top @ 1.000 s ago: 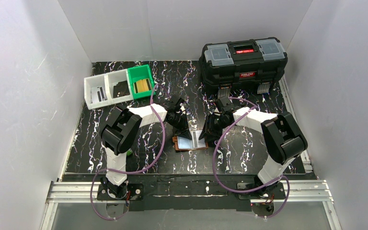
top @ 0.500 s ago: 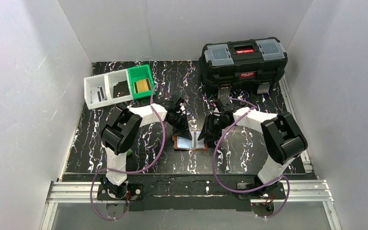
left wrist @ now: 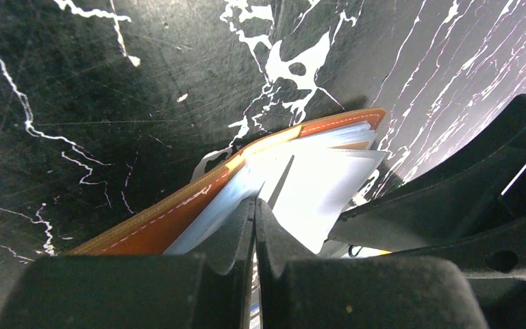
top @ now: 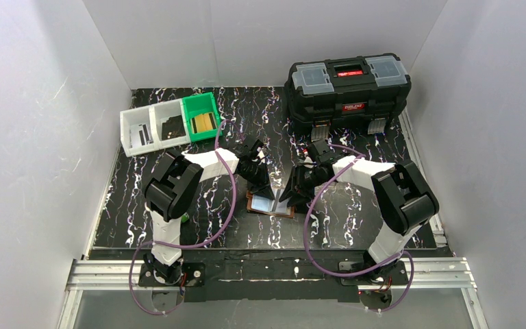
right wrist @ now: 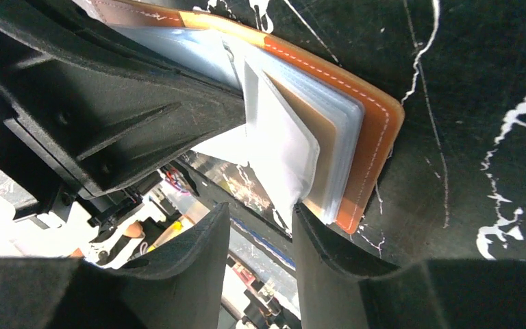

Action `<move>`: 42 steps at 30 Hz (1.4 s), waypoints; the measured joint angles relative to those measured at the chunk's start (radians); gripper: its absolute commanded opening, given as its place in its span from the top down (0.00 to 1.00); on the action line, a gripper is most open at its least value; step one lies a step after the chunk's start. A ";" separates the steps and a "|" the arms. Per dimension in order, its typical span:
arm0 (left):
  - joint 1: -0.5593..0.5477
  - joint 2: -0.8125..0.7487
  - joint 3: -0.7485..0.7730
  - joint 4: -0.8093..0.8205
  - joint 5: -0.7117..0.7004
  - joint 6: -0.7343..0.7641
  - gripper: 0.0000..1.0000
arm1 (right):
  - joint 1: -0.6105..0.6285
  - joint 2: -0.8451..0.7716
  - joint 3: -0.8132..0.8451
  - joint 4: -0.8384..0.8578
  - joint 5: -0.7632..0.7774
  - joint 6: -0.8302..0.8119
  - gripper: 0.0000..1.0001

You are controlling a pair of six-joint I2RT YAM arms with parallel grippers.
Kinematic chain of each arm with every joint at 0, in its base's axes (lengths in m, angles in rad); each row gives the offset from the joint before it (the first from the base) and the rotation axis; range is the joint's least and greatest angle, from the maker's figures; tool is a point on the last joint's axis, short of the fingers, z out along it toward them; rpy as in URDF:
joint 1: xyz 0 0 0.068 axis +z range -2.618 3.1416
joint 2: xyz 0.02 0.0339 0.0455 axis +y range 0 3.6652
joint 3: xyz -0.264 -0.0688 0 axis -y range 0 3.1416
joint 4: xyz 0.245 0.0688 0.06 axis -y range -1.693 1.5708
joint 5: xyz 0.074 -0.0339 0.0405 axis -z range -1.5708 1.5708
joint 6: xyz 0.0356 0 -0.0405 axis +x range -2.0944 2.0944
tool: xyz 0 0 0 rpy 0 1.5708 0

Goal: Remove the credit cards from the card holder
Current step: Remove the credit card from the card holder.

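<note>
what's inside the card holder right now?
Card holder lies open: stacked glossy pale sleeves, a tan panel showing through one. No bare card is distinguishable. Left gripper covers one half; whether sleeves hold cards is hidden.

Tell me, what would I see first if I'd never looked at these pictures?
The left gripper and right gripper meet over a little brown wallet in the middle of the black marbled table, its shiny pale pockets fanned open. At the back right sits a big black toolbox, and at the back left a bright green bin stands beside two white bins.
</note>
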 measured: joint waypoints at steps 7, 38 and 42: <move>0.000 -0.005 -0.005 0.007 0.000 0.000 1.00 | 0.001 0.000 -0.001 0.007 -0.011 0.024 0.55; 0.021 -0.053 -0.093 0.118 0.050 0.000 0.74 | 0.001 0.042 -0.007 -0.039 0.076 0.012 0.99; 0.040 -0.062 -0.119 0.141 0.081 0.000 0.72 | -0.002 0.046 -0.007 -0.028 0.073 0.012 0.99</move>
